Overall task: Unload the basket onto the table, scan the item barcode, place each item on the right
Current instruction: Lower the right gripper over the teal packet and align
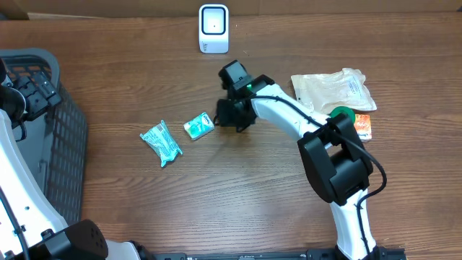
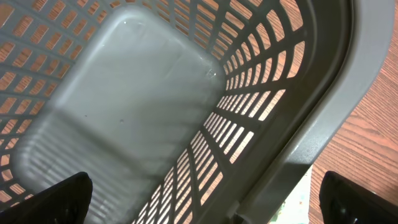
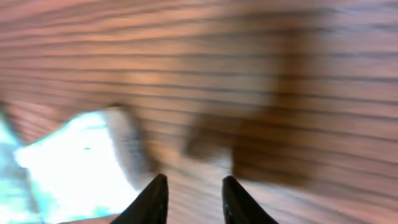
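The small teal packet [image 1: 198, 126] is what I take to be the item to scan. It lies flat on the surface [image 1: 238, 188] near the middle. Its long axis is tilted, with the lower end toward the left arm's side and the higher end toward the right jaws. It sits just beside the right jaws, on their left. In the right wrist view it shows as a blurred pale patch [image 3: 74, 162] off to the left of the fingertips [image 3: 155, 199], not between them.

The right jaws stand only a little apart and hold nothing, since bare wood shows through the gap. For a pickup I'd judge they need to shift left over the packet and turn to close across its short side.

The scanner [image 1: 214, 29] stands upright at the far edge, well apart from the packet and slightly to its right. A larger teal packet [image 1: 160, 142] lies near the small one, farther left.

The right arm [image 1: 289, 119] is plainly the nearer one. The left arm [image 1: 14, 144] is away over the basket [image 2: 323, 118], and the left jaws are spread as wide as they go and are empty.
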Controlling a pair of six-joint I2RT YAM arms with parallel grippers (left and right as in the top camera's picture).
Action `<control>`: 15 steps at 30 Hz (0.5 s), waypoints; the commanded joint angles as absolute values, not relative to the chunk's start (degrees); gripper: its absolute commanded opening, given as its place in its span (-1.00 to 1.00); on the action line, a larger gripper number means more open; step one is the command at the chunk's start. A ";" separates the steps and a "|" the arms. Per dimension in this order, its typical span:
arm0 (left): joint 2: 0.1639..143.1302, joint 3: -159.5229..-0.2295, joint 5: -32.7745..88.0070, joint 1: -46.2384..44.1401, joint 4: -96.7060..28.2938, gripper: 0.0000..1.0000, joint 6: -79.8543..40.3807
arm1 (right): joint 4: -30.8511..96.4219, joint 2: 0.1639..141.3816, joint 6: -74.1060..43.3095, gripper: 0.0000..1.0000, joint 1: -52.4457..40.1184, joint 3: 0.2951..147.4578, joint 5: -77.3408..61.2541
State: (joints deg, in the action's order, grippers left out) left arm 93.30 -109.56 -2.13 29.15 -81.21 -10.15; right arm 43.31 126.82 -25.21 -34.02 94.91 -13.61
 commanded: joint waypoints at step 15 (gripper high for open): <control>93.49 -109.95 -2.00 29.23 -81.17 1.00 -10.52 | 24.25 128.20 -27.75 -0.35 -41.60 96.33 -8.23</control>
State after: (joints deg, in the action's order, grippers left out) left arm 93.30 -109.56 -2.11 29.15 -81.21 -10.15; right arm 26.61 125.27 -28.03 -40.29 95.26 -8.95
